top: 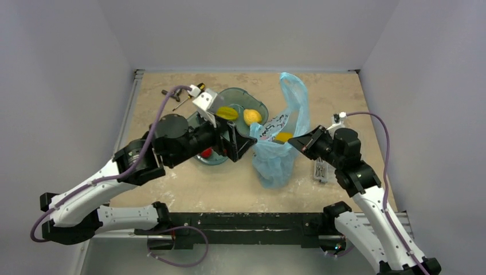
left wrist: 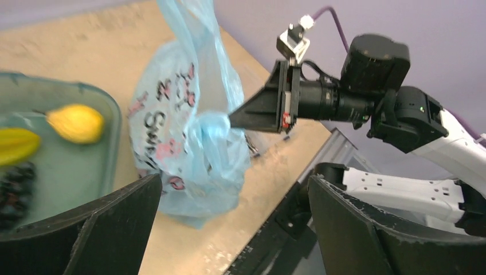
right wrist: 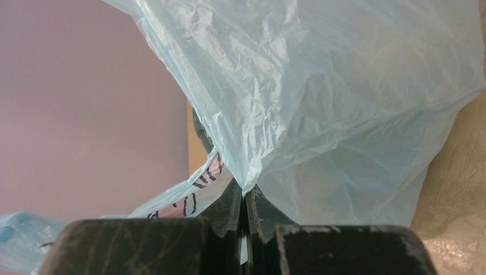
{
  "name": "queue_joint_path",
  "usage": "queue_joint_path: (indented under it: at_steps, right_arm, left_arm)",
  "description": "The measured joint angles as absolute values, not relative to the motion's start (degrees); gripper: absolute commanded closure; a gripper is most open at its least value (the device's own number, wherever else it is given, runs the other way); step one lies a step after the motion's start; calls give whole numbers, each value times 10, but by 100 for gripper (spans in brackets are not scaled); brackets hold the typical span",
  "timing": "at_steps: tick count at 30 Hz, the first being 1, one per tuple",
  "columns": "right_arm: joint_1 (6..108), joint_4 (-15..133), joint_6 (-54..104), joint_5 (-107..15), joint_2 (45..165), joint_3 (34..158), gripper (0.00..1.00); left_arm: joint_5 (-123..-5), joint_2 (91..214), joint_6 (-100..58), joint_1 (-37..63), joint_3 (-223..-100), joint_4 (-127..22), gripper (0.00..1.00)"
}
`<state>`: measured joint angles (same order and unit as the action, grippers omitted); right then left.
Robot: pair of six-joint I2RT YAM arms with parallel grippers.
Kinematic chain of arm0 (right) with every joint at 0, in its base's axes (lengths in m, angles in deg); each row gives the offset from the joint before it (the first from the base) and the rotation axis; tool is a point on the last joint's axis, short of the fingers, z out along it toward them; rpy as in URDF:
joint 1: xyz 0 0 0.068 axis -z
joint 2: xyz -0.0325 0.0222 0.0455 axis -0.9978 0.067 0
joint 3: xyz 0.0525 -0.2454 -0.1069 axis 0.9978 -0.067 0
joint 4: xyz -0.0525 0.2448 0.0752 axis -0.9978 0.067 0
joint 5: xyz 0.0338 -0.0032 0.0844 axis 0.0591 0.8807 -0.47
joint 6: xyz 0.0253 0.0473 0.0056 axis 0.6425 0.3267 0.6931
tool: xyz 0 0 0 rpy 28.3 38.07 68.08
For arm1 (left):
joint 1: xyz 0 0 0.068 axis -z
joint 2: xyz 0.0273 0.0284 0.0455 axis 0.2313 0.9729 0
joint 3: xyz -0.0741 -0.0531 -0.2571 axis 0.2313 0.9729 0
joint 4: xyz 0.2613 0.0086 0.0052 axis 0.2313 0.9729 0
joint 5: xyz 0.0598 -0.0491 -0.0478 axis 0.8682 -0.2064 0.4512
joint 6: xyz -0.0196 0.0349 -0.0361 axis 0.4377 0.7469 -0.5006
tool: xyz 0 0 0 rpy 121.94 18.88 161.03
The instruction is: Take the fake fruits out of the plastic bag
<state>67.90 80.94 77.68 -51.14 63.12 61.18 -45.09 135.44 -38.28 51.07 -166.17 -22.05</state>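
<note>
The light-blue plastic bag (top: pixel 279 157) lies crumpled at mid table, one handle stretched toward the back. A yellow mango-like fruit (top: pixel 283 137) shows in its mouth. The large green fruit is hidden. My right gripper (top: pixel 293 142) is shut on a pinch of the bag's edge. The right wrist view shows its tips (right wrist: pixel 245 192) closed on the film (right wrist: pixel 344 103). My left gripper (top: pixel 247 146) is open and empty just left of the bag. In the left wrist view, it (left wrist: pixel 235 180) faces the printed side of the bag (left wrist: pixel 189 149), apart from it.
A teal tray (top: pixel 261 105) behind the left gripper holds a star fruit (top: pixel 227 113), a yellow pear (top: pixel 252 117) and a red fruit (top: pixel 206 152). Black grapes (left wrist: pixel 11 189) lie in it too. Small tools (top: pixel 172 94) lie at the back left, and a small metal object (top: pixel 321 170) lies right of the bag.
</note>
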Motion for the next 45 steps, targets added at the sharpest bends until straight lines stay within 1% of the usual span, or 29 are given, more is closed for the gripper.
queue_joint_path:
  at_steps: [4,8,12,15,17,21,25,30,31,33,35,36,38,39,45]
  right_arm:
    - [679,801,740,-513,622,611,100]
    - [679,803,705,-513,616,614,100]
    - [679,808,678,-513,616,625,100]
    - [679,807,665,-515,616,630,100]
    - [679,807,660,-517,616,631,100]
    - [679,807,653,-528,616,632,100]
    - [679,806,650,-530,616,635,100]
    - [679,805,646,-531,617,635,100]
    - [679,804,644,-532,617,635,100]
    - [679,806,639,-532,618,640,100]
    - [679,814,629,-527,621,651,100]
    - [679,821,621,-522,624,661,100]
    - [678,846,601,-492,632,691,100]
    - [678,860,588,-469,637,712,100]
    - [679,941,524,-287,649,816,100]
  left_arm:
    - [-430,1383,-299,483,-1768,-179,0]
    - [-413,1450,-252,429,-1858,-154,2]
    - [-424,1566,-225,396,-1944,-128,0]
    - [-460,1651,-214,388,-1969,-112,0]
    - [-489,1680,-209,387,-1952,-111,0]
    - [-530,1679,-215,387,-1842,-142,0]
    - [-546,1676,-250,387,-1766,-179,0]
    - [-556,1677,-306,386,-1692,-263,0]
    - [-561,1681,-315,385,-1684,-275,7]
    - [-574,1697,-330,384,-1684,-294,26]
    - [-576,1719,-340,381,-1695,-300,51]
    - [-574,1733,-345,378,-1702,-301,61]
    - [-566,1745,-357,367,-1703,-300,95]
    - [-562,1747,-363,359,-1701,-299,100]
    - [-551,1699,-379,292,-1643,-320,100]
